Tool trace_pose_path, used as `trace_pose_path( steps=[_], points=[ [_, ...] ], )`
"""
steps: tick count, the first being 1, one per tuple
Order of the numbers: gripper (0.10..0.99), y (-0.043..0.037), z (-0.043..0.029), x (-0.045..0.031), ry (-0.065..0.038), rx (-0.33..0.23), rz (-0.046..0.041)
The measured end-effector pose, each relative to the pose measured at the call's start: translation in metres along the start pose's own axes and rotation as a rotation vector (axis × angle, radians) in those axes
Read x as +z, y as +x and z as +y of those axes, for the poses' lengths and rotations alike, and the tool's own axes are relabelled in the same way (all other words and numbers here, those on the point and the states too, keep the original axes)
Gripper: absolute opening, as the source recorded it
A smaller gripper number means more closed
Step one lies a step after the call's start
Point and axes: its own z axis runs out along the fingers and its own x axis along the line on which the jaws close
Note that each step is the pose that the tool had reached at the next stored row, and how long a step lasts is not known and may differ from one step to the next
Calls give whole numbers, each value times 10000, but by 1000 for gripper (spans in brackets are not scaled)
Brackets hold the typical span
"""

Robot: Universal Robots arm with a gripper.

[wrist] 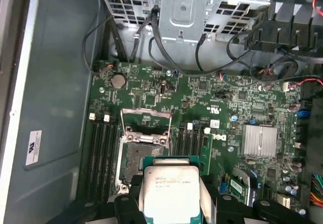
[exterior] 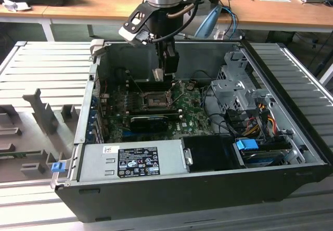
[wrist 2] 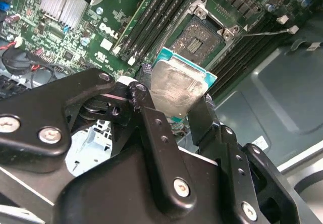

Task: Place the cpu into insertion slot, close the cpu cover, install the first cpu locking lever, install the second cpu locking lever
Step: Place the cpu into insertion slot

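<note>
Inside the open black metal computer case (exterior: 208, 192), my gripper (wrist: 170, 200) clamps the flat silvery square cpu (wrist: 171, 186) by its edges, near the black-framed square insertion slot (wrist: 137, 158), not yet seated. Placement step, I judge: it wants squaring over the socket and gentle lowering.

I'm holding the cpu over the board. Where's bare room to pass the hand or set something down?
Free: the grey case panel bordering the memory slots; the ribbed table at the exterior view's right. Crowded: cables by the drive cage, and the board around the insertion slot.
</note>
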Motion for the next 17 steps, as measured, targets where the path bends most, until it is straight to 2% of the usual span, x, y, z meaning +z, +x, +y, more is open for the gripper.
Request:
trace_pose_path(
  steps=[4, 6, 9, 17],
  points=[
    [529, 3, -42, 72, -1, 86, -8],
    [529, 3, -48, 141, -9, 671, -57],
    [529, 8, -56, 234, -11, 790, -70],
    [529, 7, -64, 311, -11, 791, -70]
  ],
)
